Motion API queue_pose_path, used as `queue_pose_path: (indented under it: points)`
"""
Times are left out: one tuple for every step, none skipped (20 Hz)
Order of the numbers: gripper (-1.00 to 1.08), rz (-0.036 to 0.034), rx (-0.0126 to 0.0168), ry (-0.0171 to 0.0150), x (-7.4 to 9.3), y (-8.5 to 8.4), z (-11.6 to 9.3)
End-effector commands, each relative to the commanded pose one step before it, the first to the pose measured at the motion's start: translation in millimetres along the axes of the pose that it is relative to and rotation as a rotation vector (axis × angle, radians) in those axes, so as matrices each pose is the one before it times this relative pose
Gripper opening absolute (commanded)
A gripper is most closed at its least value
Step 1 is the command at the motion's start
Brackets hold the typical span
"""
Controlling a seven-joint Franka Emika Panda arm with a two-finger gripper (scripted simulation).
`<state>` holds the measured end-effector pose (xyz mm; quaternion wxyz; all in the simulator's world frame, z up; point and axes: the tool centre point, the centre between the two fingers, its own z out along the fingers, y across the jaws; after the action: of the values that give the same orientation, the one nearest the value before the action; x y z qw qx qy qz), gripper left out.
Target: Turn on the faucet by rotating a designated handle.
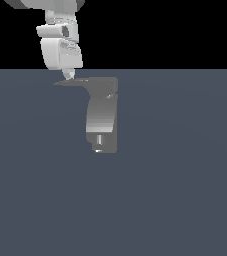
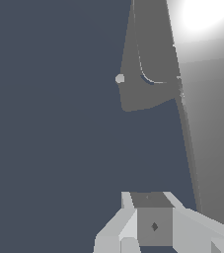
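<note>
Grey floor, handle (image 1: 71,82) horizontal, tip leftward

Exterior view: distant, level. Wrist view: close. Both show faucet (image 1: 102,117).

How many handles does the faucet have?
1. The handle sticks out sideways from the top of the faucet, toward the exterior view's left, right under the pincer. Another one could be hidden behind the faucet, but none shows.
</note>
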<state>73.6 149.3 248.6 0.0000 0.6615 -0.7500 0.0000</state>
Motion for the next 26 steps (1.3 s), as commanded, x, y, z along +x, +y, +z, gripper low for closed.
queue_pose_path:
  points:
    - [-1.0, 0.00002, 0.00007, 0.00001, -0.32, 7.06, 0.03]
    - [-1.0, 0.0, 0.0, 0.0, -0.13, 2.79, 0.0]
    - [-1.0, 0.0, 0.0, 0.0, -0.13, 2.8, 0.0]
    - [-1.0, 0.0, 0.0, 0.0, -0.13, 2.82, 0.0]
    - [-1.0, 0.0, 0.0, 0.0, -0.13, 2.84, 0.0]
    - [-1.0, 0.0, 0.0, 0.0, -0.13, 2.86, 0.0]
    - [-1.0, 0.0, 0.0, 0.0, -0.13, 2.87, 0.0]
    - [-1.0, 0.0, 0.0, 0.0, -0.14, 2.89, 0.0]
    - [-1.0, 0.0, 0.0, 0.0, -0.14, 2.9, 0.0]
    - [-1.0, 0.0, 0.0, 0.0, -0.14, 2.92, 0.0]
    - [-1.0, 0.0, 0.0, 0.0, -0.14, 2.93, 0.0]
    - [-1.0, 0.0, 0.0, 0.0, -0.14, 2.95, 0.0]
    - [-1.0, 0.0, 0.0, 0.0, -0.14, 2.96, 0.0]
    - [-1.0, 0.0, 0.0, 0.0, -0.14, 2.98, 0.0]
    - [-1.0, 0.0, 0.0, 0.0, -0.14, 2.99, 0.0]
    - [-1.0, 0.0, 0.0, 0.0, -0.15, 3.0, 0.0]
    - [-1.0, 0.0, 0.0, 0.0, -0.15, 3.02, 0.0]
    - [-1.0, 0.0, 0.0, 0.0, -0.15, 3.03, 0.0]
    - [-1.0, 0.0, 0.0, 0.0, -0.15, 3.04, 0.0]
    - [-1.0, 0.0, 0.0, 0.0, -0.15, 3.05, 0.0]
    - [-1.0, 0.0, 0.0, 0.0, -0.15, 3.06, 0.0]
    - [-1.0, 0.0, 0.0, 0.0, -0.15, 3.07, 0.0]
    - [-1.0, 0.0, 0.0, 0.0, -0.16, 3.08, -0.01]
    - [-1.0, 0.0, 0.0, 0.0, -0.16, 3.09, -0.01]
    - [-1.0, 0.0, 0.0, 0.0, -0.16, 3.1, -0.01]
    - [-1.0, 0.0, 0.0, 0.0, -0.17, 3.11, -0.01]
